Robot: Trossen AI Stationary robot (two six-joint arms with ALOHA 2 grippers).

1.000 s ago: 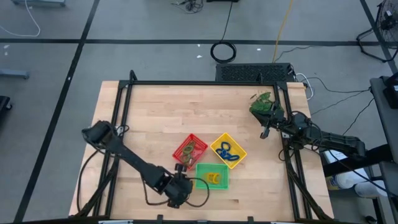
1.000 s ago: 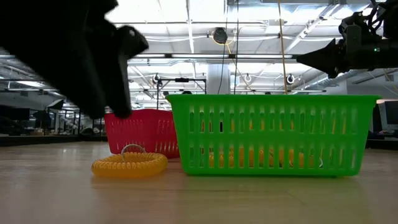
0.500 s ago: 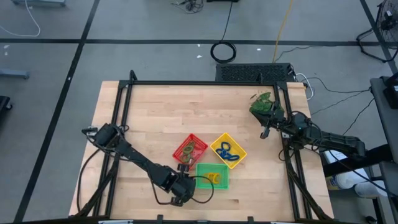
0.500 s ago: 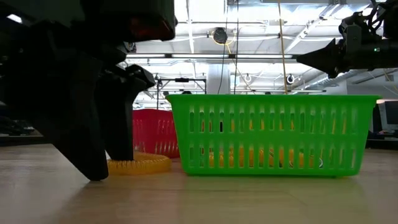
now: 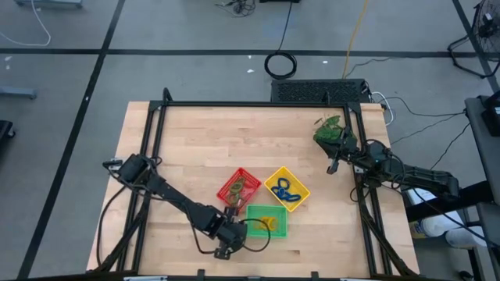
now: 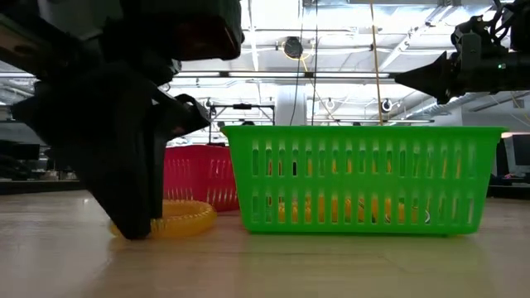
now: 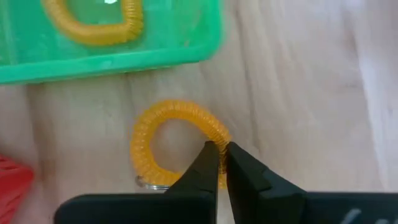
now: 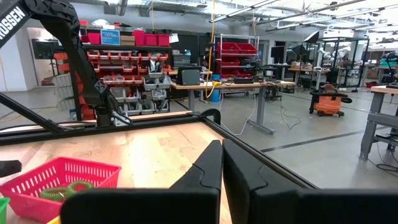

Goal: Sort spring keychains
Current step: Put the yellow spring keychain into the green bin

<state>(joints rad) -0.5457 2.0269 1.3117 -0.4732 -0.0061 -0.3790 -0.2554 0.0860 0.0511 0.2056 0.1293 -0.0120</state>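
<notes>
Overhead view: my left gripper (image 5: 231,236) sits low in the frame, just left of the green tray (image 5: 267,221), which holds an orange keychain (image 5: 268,224); the red tray (image 5: 239,188) and the yellow tray (image 5: 286,188) lie above it near centre, the yellow one holding blue keychains (image 5: 285,188). My right gripper (image 5: 333,166) rests at the right table edge, beside the plant (image 5: 330,130). Low view: my left gripper (image 6: 137,228) fills the left of the frame, its tip down on the table (image 6: 331,265) at an orange spring keychain (image 6: 178,218) lying flat just left of the green tray (image 6: 360,178). Left wrist view: my fingers (image 7: 205,168) are pressed together, pinching the coil of the orange spring keychain (image 7: 177,144), which lies below the green tray's (image 7: 124,59) edge. Right wrist view: my right fingers (image 8: 239,168) are pressed together, holding nothing; the red tray (image 8: 59,180) with green keychains (image 8: 65,190) shows at lower left.
</notes>
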